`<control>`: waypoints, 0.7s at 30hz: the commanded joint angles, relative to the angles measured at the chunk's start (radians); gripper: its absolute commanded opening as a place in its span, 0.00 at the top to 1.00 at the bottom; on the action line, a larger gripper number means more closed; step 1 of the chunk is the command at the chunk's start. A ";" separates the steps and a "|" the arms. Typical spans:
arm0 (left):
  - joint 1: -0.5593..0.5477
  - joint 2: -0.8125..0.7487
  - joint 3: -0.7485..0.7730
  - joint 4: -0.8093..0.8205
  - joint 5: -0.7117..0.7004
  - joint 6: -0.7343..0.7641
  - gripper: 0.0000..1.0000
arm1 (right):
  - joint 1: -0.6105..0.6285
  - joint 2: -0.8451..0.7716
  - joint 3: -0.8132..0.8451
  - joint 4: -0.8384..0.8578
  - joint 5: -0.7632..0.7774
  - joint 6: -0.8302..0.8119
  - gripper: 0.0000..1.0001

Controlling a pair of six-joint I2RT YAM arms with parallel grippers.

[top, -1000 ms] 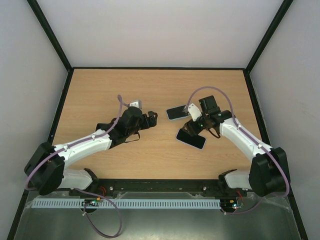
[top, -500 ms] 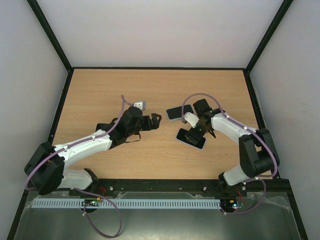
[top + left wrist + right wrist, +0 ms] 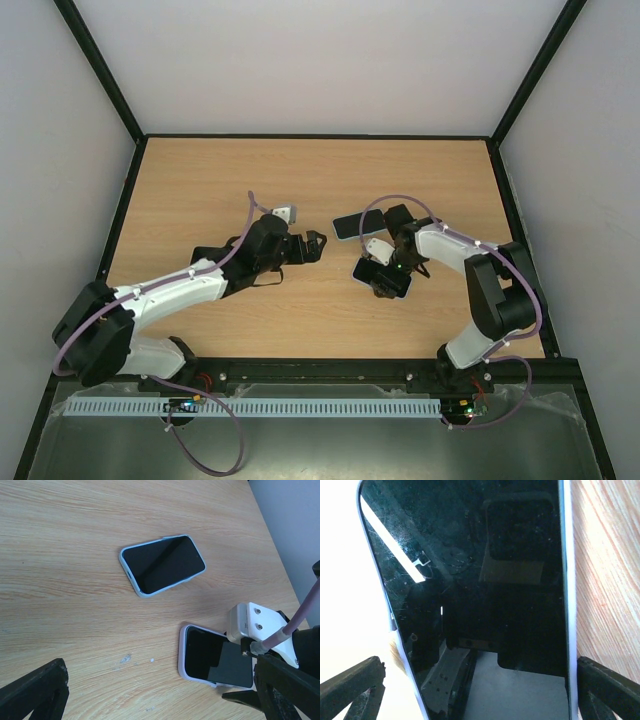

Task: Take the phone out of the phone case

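1. The right gripper (image 3: 384,280) is lowered over the white-cased phone (image 3: 215,656). Its jaws are spread wide, one along each long edge of the phone, and nothing is clamped. Only a thin margin is left between each finger and the case edge.
2. The left gripper (image 3: 318,246) is held wide open and empty. The white-cased phone lies flat ahead of its jaws and off to their right, well apart from them.
3. A blue-cased phone (image 3: 162,565) lies flat farther ahead of the left jaws, apart from the white-cased phone, with bare table (image 3: 200,180) between the two.
4. Open wood is left to the left of the left jaws and beyond the blue-cased phone, up to the black rim (image 3: 315,136).
5. Against one second ago, the right arm is folded in and its gripper is brought from beyond the white-cased phone to directly over it. The left gripper is shifted slightly toward the phones. Both phones are unmoved.
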 commanded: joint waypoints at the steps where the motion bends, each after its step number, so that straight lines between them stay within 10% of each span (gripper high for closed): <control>1: -0.006 0.011 0.002 0.020 0.007 0.014 0.00 | 0.005 0.024 -0.019 0.015 0.014 0.018 0.04; 12: -0.016 0.023 -0.002 0.023 -0.006 -0.013 0.00 | 0.054 0.020 -0.097 0.051 0.164 0.012 0.24; 21: -0.021 0.046 -0.024 0.050 -0.027 -0.072 0.00 | 0.054 -0.046 -0.049 -0.018 0.049 0.025 0.62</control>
